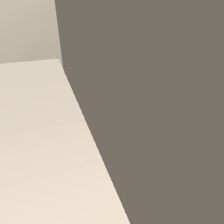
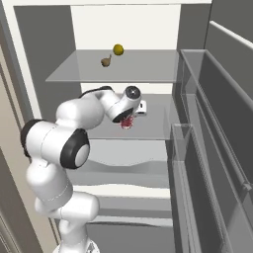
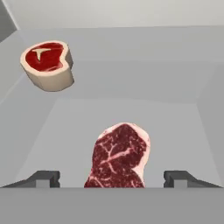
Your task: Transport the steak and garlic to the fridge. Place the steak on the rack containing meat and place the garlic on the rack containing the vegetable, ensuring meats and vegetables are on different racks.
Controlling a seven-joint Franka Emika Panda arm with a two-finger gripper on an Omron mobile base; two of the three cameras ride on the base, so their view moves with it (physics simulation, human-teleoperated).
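Note:
The steak (image 3: pixel 119 154), a flat red slab with white marbling, lies on the fridge's middle rack (image 3: pixel 175 127). My gripper (image 3: pixel 112 178) is open around it, and a clear gap shows between each fingertip and the meat. A thick cut of meat (image 3: pixel 47 65) with a pale fat rim rests on the same rack, farther back and to the left. In the right base view the arm reaches into the open fridge (image 2: pixel 44 59), with the gripper (image 2: pixel 127 120) just over the steak (image 2: pixel 127 124). The garlic is the small brownish item on the rack above.
The rack above (image 2: pixel 148 69) carries a round yellow item (image 2: pixel 118 49) and a small brownish one (image 2: pixel 105 62). The open fridge door with its shelf bins (image 2: pixel 212 148) stands close on the right. A grey panel (image 1: pixel 153 109) blocks the left base view beside cream floor.

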